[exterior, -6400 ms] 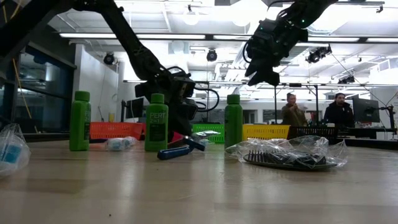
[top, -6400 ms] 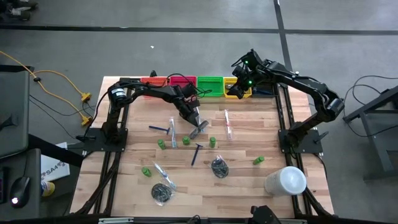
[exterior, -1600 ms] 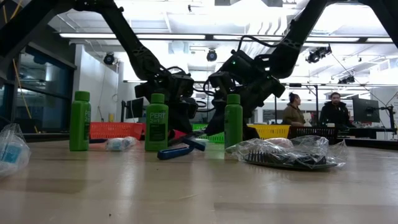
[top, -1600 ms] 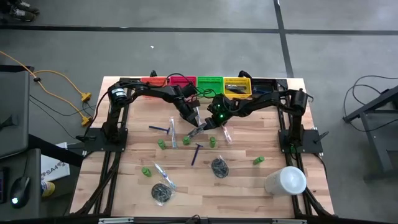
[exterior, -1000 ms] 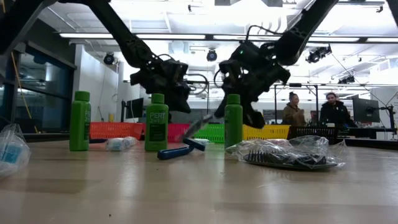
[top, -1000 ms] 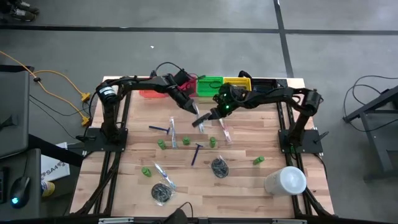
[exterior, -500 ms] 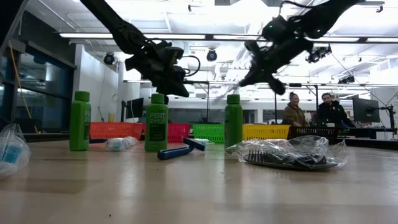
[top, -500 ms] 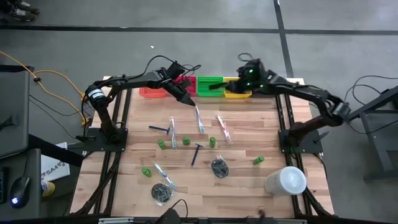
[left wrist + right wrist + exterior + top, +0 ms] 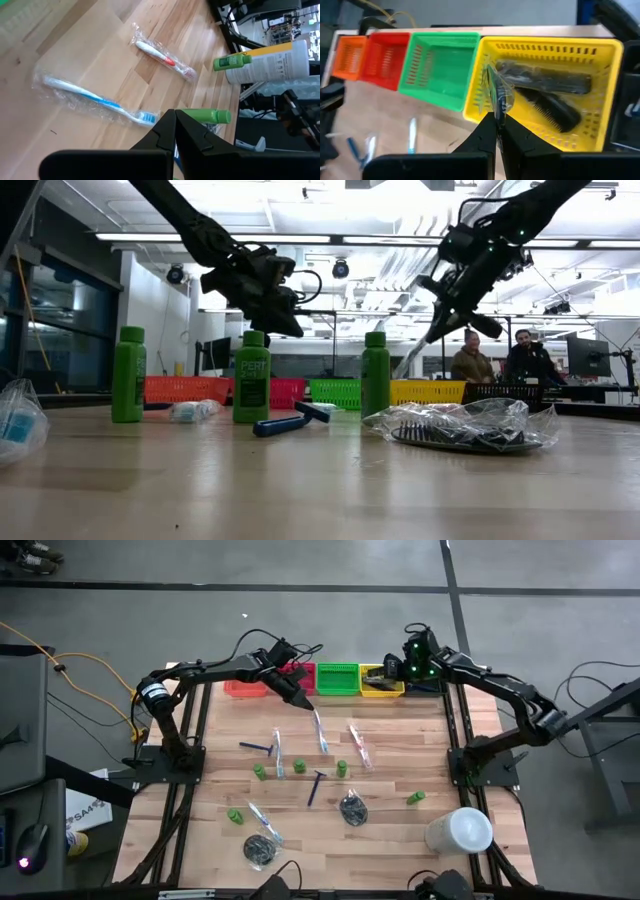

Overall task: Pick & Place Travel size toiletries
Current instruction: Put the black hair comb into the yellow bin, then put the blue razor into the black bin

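My right gripper (image 9: 388, 674) hangs above the yellow bin (image 9: 600, 95), shut on a dark comb in clear wrap (image 9: 498, 97); two more dark combs (image 9: 547, 80) lie in that bin. My left gripper (image 9: 300, 700) is shut on nothing, raised above the table near the red bin (image 9: 245, 688). Below it lie wrapped toothbrushes (image 9: 95, 97) (image 9: 160, 52). Green bottles (image 9: 342, 768), blue razors (image 9: 315, 785) and dark round bundles (image 9: 352, 808) are spread over the table's middle and near part. My right gripper pinches one end of the wrapped comb (image 9: 496, 114) between its two fingers. The comb runs on beyond the fingertips and slants downward (image 9: 412, 358). It is lifted clear, over the yellow bin.
Orange (image 9: 350, 57), red (image 9: 385, 57) and green (image 9: 440, 67) bins stand in a row with the yellow one along the far edge. A large white cylinder (image 9: 460, 830) lies at the near right corner. People (image 9: 470, 362) stand in the room behind.
My right gripper has risen from the table's middle with the comb and carried it toward the far right, over the yellow bin. My left gripper has lifted and drawn back a little toward the far left, staying shut.
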Robot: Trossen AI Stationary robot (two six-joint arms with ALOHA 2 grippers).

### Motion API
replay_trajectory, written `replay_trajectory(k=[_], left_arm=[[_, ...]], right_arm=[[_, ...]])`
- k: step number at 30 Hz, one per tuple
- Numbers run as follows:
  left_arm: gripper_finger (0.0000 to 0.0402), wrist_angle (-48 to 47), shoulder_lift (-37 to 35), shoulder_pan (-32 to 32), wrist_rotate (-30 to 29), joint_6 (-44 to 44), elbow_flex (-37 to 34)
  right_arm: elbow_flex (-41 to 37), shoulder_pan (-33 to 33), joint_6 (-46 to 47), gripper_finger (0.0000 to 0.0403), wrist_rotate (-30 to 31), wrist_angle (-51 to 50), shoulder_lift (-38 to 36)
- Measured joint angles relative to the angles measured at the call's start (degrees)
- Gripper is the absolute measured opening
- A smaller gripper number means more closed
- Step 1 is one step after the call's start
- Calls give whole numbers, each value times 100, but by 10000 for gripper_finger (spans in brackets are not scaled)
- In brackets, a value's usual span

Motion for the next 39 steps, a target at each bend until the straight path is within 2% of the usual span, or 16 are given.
replay_trajectory(k=[2, 7, 12, 16, 24, 30, 33, 39], left_arm=[[7, 0, 0, 1, -12, 0, 0], [7, 0, 0, 0, -68, 0, 0], [7, -20, 0, 1, -83, 0, 0], [7, -44, 0, 1, -87, -2, 0], [7, -221, 0, 3, -121, 14, 0], [7, -881, 1, 63, -479, 337, 0], [7, -1333, -83, 195, -583, 480, -4], [7, -2178, -482, 359, -1199, 812, 4]], right_arm=[[2, 4, 3, 3, 188, 8, 97], [-4, 3, 42, 3, -113, 146, 442], [-4, -1, 226, 16, 58, 193, 611], [-2, -67, 272, 52, 20, 194, 622], [-2, -254, 302, 158, -130, 194, 622], [-2, -504, 328, 203, -767, 207, 622], [-2, -596, 331, 208, -1092, 334, 593], [0, -615, 291, 203, -1495, 697, 458]])
